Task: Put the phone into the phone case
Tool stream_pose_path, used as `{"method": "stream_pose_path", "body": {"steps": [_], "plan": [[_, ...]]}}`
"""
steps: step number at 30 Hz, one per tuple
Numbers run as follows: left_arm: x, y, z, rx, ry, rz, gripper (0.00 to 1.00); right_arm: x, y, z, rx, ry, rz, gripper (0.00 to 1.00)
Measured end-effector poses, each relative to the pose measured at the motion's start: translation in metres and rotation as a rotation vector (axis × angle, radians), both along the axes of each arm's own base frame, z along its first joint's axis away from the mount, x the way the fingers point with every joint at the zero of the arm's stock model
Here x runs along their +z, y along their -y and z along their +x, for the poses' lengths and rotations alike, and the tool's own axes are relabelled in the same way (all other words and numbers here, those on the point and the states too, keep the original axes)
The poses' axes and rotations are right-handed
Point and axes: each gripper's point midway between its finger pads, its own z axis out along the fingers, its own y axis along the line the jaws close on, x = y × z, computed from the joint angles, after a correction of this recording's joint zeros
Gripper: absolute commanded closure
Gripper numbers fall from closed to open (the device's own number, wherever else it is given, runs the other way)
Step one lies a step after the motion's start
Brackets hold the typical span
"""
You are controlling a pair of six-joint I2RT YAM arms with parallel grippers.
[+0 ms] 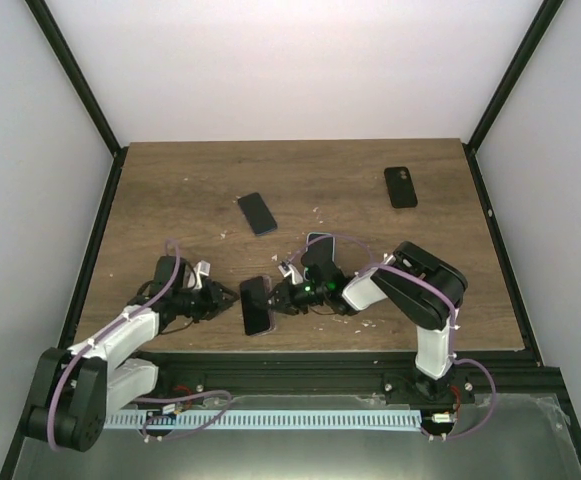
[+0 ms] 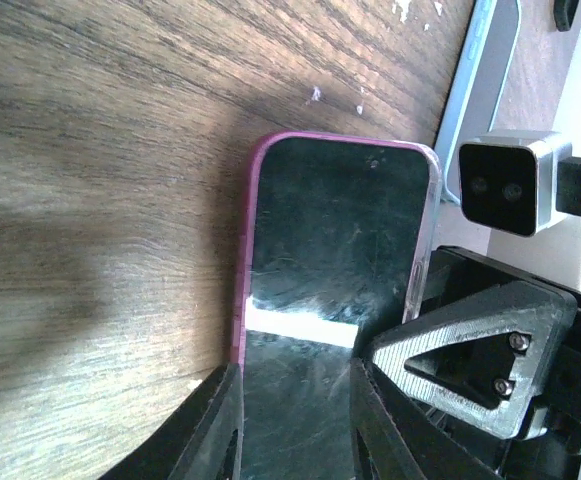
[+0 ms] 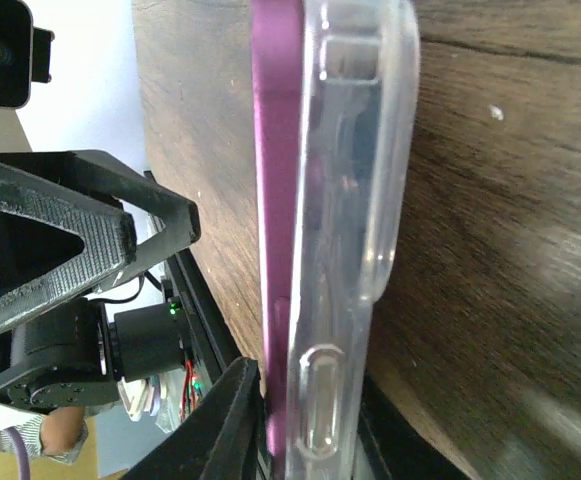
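**Top external view.** A dark-screened, magenta-rimmed phone (image 1: 256,305) lies near the front edge of the brown wooden table (image 1: 170,190), between the two grippers. The left gripper (image 1: 232,298) meets the phone's left side and the right gripper (image 1: 278,296) its right side. Beyond the phone rests a black rectangular handset (image 1: 257,213). A second black handset (image 1: 401,187) lies well apart, to the far right of the phone. Small white flecks (image 1: 319,211) dot the wood around the phone.

**Left wrist view.** The phone shows its glass face. Its left long rim is bare magenta, while the wall of a clear plastic phone case (image 2: 427,250) runs along its right long rim. The left gripper's two black fingers (image 2: 220,430) stand apart over the phone's near end, with screen visible in the gap between them. Whether they press on the phone cannot be told. A black triangular finger (image 2: 470,365) of the right gripper sits on the phone's case-covered rim.

**Right wrist view.** The phone is seen edge-on, with the clear case flat against one face and its wall overlapping the magenta rim only in part. The right gripper's jaws are opening around phone and case together, and one finger (image 3: 232,415) touches the magenta side. The left gripper's finger (image 3: 50,240) shows beyond the phone.
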Motion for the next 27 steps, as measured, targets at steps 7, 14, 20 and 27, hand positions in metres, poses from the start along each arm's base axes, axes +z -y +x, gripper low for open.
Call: {"method": "stream_pose_path", "body": {"steps": [7, 14, 20, 27], "plan": [[-0.007, 0.002, 0.006, 0.008, -0.011, -0.008, 0.7, -0.005, 0.002, 0.002, -0.015, 0.004, -0.022, 0.7], [-0.016, 0.001, 0.011, 0.014, -0.017, 0.006, 0.66, -0.006, 0.003, 0.004, -0.028, 0.01, -0.029, 0.7], [-0.019, -0.003, 0.009, 0.015, -0.008, 0.04, 0.59, -0.007, 0.003, 0.005, -0.033, 0.013, -0.034, 0.64], [-0.021, -0.012, 0.007, 0.029, 0.006, 0.1, 0.58, -0.009, 0.009, 0.008, -0.063, 0.025, -0.065, 0.63]]}}
